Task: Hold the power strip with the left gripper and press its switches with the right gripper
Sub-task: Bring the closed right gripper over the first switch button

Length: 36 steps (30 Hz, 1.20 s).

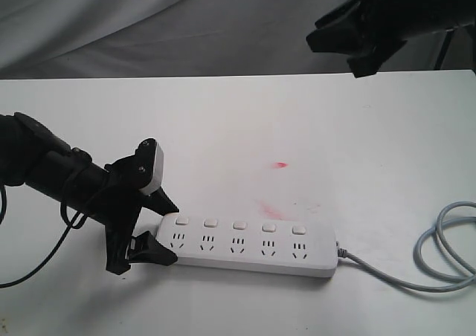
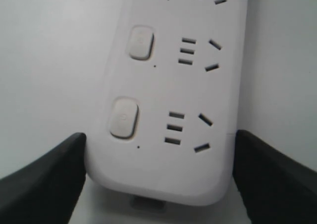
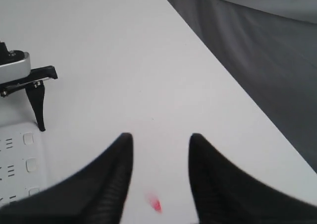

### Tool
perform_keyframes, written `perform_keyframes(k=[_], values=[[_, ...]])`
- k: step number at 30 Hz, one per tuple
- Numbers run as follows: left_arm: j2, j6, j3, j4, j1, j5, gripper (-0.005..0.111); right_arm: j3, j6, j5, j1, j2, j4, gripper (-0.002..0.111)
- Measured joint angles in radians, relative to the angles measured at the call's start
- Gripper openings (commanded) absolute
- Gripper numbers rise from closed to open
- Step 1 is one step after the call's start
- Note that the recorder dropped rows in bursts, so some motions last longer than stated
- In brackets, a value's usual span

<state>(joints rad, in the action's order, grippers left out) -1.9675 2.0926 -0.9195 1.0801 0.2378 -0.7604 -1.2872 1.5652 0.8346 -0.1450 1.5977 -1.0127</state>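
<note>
Clamping the power strip [image 1: 253, 245] by its left end, the left pincer [image 1: 169, 233] pins it low centre on the surface [image 1: 297, 128]; the right pincer [image 1: 333, 53] hangs upper right, jaws apart.

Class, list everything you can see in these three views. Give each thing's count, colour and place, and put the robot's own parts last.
power strip: one, white, lying flat near the front of the table
switches: five, white, in a row along the strip's far side
socket groups: five, dark slots, one in front of each switch
cord: one, grey, leaving the strip's right end and looping on the table
red marks: two, a bright spot and a faint smear, behind the strip
table: one, white
cloth: one, grey, behind the table
left gripper: one, black with a white block, clamped across the strip's left end
right gripper: one, black, jaws apart, empty, raised at far right
</note>
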Motion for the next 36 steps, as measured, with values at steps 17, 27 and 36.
perform_keyframes(k=[17,27,36], values=[[0.000,0.000,0.000,0.000,0.000,0.000,0.000,0.000,0.040,-0.181,0.207,0.133,0.029,0.084],[0.000,0.000,0.000,0.000,0.000,0.000,0.000,0.000,0.014,-0.204,0.215,0.150,0.033,0.084],[0.000,0.000,0.000,0.000,0.000,0.000,0.000,0.000,0.070,-0.145,0.215,0.208,0.026,0.084]])
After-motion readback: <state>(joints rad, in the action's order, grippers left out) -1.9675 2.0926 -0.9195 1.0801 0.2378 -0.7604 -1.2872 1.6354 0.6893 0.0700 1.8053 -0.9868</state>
